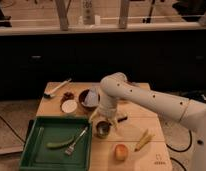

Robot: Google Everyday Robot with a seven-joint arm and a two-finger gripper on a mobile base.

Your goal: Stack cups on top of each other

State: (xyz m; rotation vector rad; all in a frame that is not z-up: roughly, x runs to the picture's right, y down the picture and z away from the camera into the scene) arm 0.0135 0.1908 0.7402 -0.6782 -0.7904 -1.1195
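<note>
As its white arm (146,100) reaches in from the right, the robot's hand (103,121) hangs over the middle of the wooden bench (161,145). It is spread apart and clamped on nothing, directly above a small round cup (102,131) that stands upright just right of the green tray (51,130).

The cup reads dark with a paler rim. Whether a second one sits inside it or hides behind the hand cannot be told. Such a cup is likely light, stiff and smooth-walled, so it may slip or tip if pinched off-centre. The safest hold looks to be across the rim from straight above, one side of the hand on each wall, followed by a gentle, level lowering for the nesting.

Just beyond the hand, to the far left of it, sits a larger brown bowl (86,100), deep and glossy, with a flat white dish (69,106) beside it. A brush (58,88) lies near the bench's far left edge.

The tray, a shallow rectangular pan that looks like plastic, holds a curved green vegetable (56,145) and a fork (76,141). On the near right of the bench lie a round orange fruit (121,151) and a slender yellow piece (142,141), both apart from the cup.
</note>
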